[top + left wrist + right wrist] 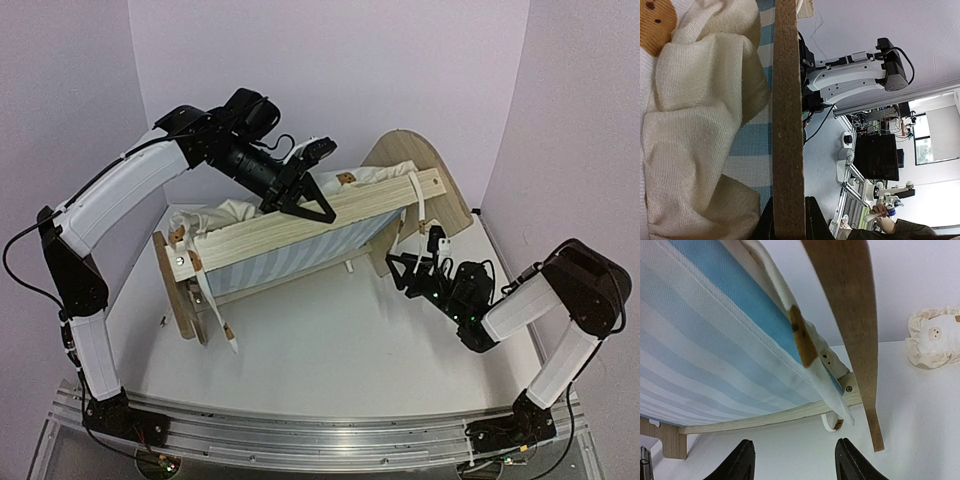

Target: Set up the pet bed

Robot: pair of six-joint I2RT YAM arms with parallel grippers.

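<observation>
- Pet bed [300, 240] sits mid-frame in the top view, tipped up on one long side, not flat on its legs. Headboard [410, 155] is toward the upper right, the foot end toward the lower left.
- Left end effector [300, 205] is clamped on the upper side rail [788, 125]. In its wrist view the wood runs straight between the closed fingers at the bottom edge.
- Cream cushion [695, 130] is bunched inside the frame against the striped base [700, 325], and is not spread out.
- Right end effector [795, 456] is low, near the headboard end. Its fingers are apart with nothing between them. Just ahead are the lower cross rail [765, 417] and a white strap [812, 365] with a brown tab.
- Small pillow [935, 337] lies on the surface [330, 340] at the right of the right wrist view, apart from the bed.
- Judged step: the right arm takes a hold near the headboard end while the left steadies the frame. Whether it is after the rail or the strap, I cannot tell.
- To do it well:
  - Hold the left clamp firm, since the bed balances on its edge.
  - Bring the right fingers in square to the target, with one finger on each side before closing.
  - Avoid pinching the strap together with the wood.
  - Any lowering should be slow, both arms together, so the cushion does not spill out.
</observation>
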